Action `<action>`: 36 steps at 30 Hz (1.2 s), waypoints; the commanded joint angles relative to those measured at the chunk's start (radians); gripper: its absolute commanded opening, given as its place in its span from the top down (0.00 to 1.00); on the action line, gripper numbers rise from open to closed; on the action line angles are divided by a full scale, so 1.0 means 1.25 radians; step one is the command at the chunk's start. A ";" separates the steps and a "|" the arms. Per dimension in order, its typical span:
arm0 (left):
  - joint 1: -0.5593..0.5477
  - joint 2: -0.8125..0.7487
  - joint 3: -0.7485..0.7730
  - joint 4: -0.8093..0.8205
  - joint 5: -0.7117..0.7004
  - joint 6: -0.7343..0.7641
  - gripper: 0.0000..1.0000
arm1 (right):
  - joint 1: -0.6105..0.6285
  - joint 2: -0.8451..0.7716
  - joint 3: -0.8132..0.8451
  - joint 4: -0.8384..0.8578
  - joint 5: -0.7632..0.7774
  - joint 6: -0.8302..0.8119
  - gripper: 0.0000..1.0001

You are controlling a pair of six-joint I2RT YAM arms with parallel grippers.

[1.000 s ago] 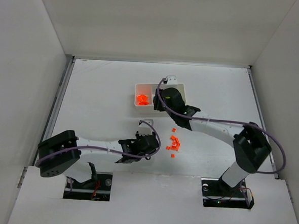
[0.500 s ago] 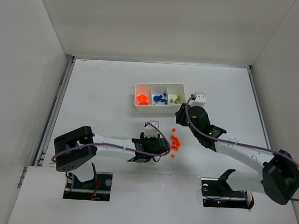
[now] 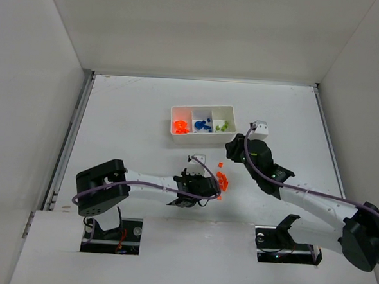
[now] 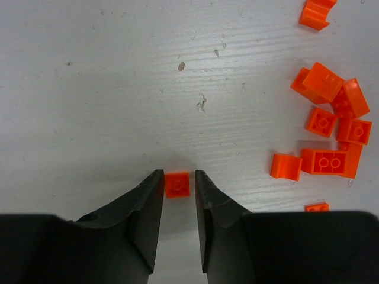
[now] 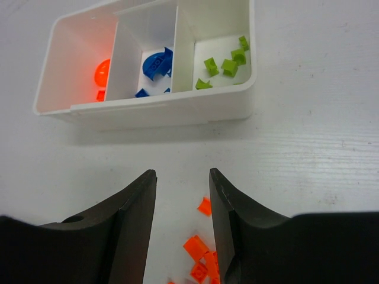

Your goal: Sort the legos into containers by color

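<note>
A small orange-red brick [image 4: 177, 184] lies on the table between my left gripper's [image 4: 177, 175] fingertips. It touches the left finger, and a thin gap shows on the right. A pile of orange-red bricks [image 4: 331, 130] lies just to its right and shows from above [image 3: 222, 180] beside the left gripper [image 3: 208, 186]. My right gripper [image 5: 182, 174] is open and empty, above the table between the pile [image 5: 201, 254] and the white tray [image 5: 166, 112]. The tray [image 3: 203, 107] holds orange pieces [image 5: 102, 74] on the left, blue ones [image 5: 155, 62] in the middle and yellow-green ones [image 5: 225, 65] on the right.
White walls enclose the table on three sides. A single orange brick [image 3: 220, 164] lies apart from the pile, toward the tray. My right arm [image 3: 302, 194] stretches across the right half of the table.
My right gripper has pulled back from over the tray, toward the near right. My left gripper is still at the edge of the orange pile.
</note>
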 commanded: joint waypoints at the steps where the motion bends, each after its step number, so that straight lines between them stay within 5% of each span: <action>1: -0.004 0.030 0.007 -0.111 -0.054 -0.178 0.77 | 0.007 -0.046 -0.016 0.016 0.009 0.032 0.53; 9: 0.007 0.001 -0.024 -0.074 -0.049 -0.164 0.88 | 0.043 -0.090 -0.054 -0.113 0.030 0.086 0.52; 15: 0.046 -0.122 -0.039 0.044 -0.043 -0.023 0.91 | 0.113 -0.094 -0.068 -0.218 0.096 0.141 0.51; 23: 0.222 -0.230 -0.006 0.241 0.018 0.127 0.90 | 0.228 -0.052 -0.077 -0.298 0.119 0.236 0.53; 30: 0.408 -0.159 0.092 0.359 0.112 0.171 0.88 | 0.339 -0.032 -0.058 -0.377 0.121 0.301 0.53; 36: 0.484 -0.032 0.194 0.370 0.124 0.229 0.86 | 0.378 -0.003 -0.057 -0.404 0.134 0.348 0.48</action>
